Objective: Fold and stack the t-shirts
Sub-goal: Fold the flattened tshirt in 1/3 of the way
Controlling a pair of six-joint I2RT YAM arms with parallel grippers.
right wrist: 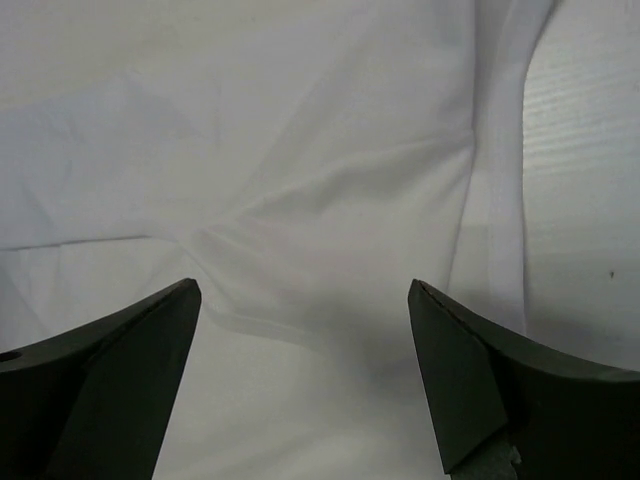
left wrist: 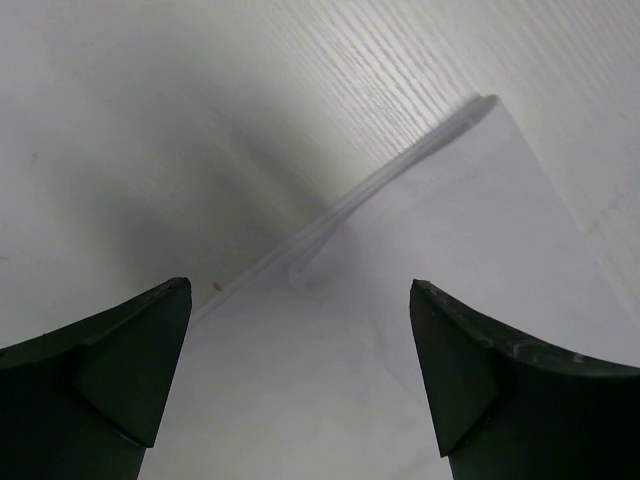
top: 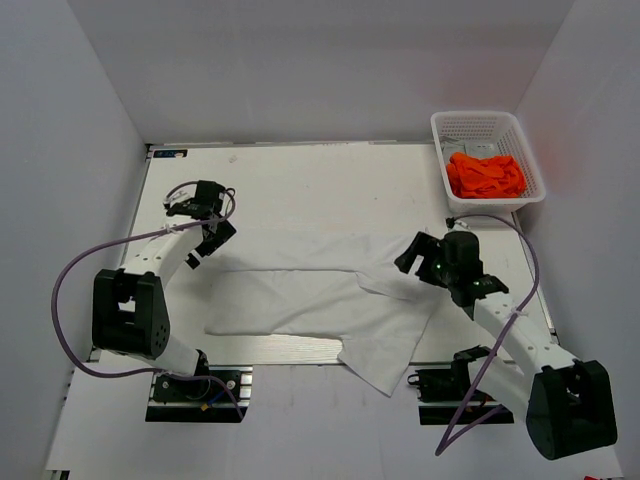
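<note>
**White short-sleeved cloth t-shirt (top: 320, 300) (left wrist: 450, 300) (right wrist: 300, 150) lying spread on the white worktop (top: 300, 190) (left wrist: 150, 120) (right wrist: 590, 150), both pairs of jaws being held wide open above it.**

The shirt is lying flat across the near middle of the worktop, with one flap hanging over the near edge. One of its left corners is being framed by the jaws of the left arm (top: 165, 255), which are being held wide apart with nothing between them. The jaws of the right arm (top: 500, 320) are likewise being held wide and empty over a creased patch beside a hemmed edge on the shirt's right side. Whether the cloth is being touched by either pair cannot be told. A bright orange cloth t-shirt (top: 485, 175) is lying bunched inside a white plastic lattice basket (top: 478, 128) at the far right corner, well apart from the white shirt.
</note>
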